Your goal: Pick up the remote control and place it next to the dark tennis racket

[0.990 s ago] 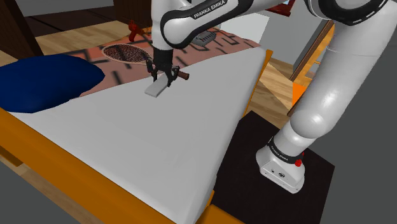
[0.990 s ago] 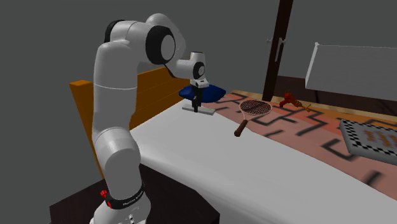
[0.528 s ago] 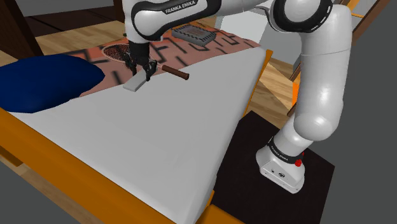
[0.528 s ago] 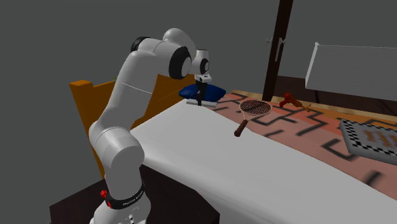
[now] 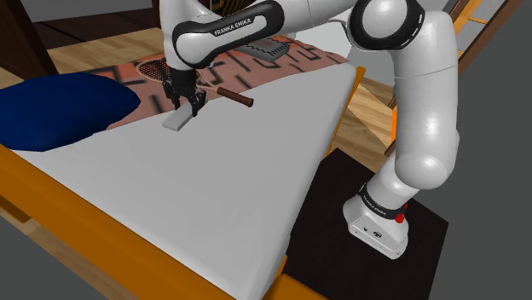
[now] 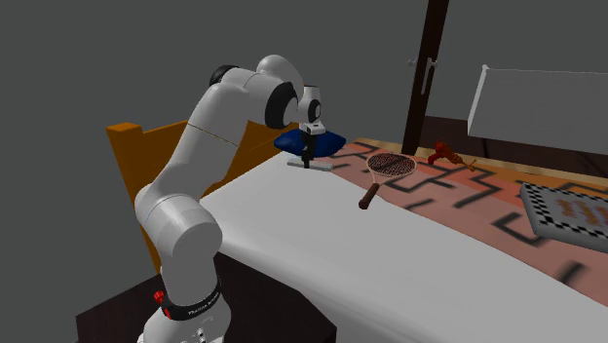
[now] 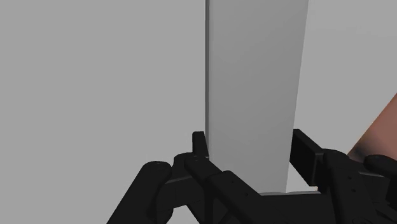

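Gripper is closed on the middle of the remote, a plain grey slab. In the wrist view both fingers press its long sides. The remote is held about level. Cannot tell whether it touches the sheet.

Edges: the remote sits at the seam where the white sheet meets the patterned blanket. The racket handle is just beside it on the shoulder view's right, and the racket head lies behind the gripper. The blue pillow lies apart on that view's left.

Room: bare sheet runs from the remote toward the camera, out to the bed's near edge and the orange frame.

Change: 1.0 s ago the gripper held the remote on the same side of the handle, but closer to it. 0.5 s ago it had moved further to the shoulder view's left. Now it is slightly lower, with the arm stretched further out.
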Motion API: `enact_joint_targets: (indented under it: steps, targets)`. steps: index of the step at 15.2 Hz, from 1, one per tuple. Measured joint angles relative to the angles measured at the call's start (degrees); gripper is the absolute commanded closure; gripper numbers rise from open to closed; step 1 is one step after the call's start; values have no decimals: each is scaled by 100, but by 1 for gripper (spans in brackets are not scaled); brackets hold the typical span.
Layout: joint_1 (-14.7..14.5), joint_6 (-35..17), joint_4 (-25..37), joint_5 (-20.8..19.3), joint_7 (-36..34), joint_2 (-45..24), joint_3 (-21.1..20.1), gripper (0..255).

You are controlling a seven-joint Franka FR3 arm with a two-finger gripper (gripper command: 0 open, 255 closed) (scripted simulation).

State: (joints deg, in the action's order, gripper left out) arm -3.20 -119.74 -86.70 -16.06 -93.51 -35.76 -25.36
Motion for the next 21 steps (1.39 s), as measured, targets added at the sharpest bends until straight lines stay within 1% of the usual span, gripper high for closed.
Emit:
enact_joint_targets:
  steps: [12,19,20,21]
  targets:
    - [-84,-666,-199,-217,-117,-490,162,255]
    - [-96,-704,-184,-235,-123,-542,177,255]
    - [-96,-704,-183,-235,-123,-542,177,0]
    - [-96,-705,-184,-235,-123,-541,177,0]
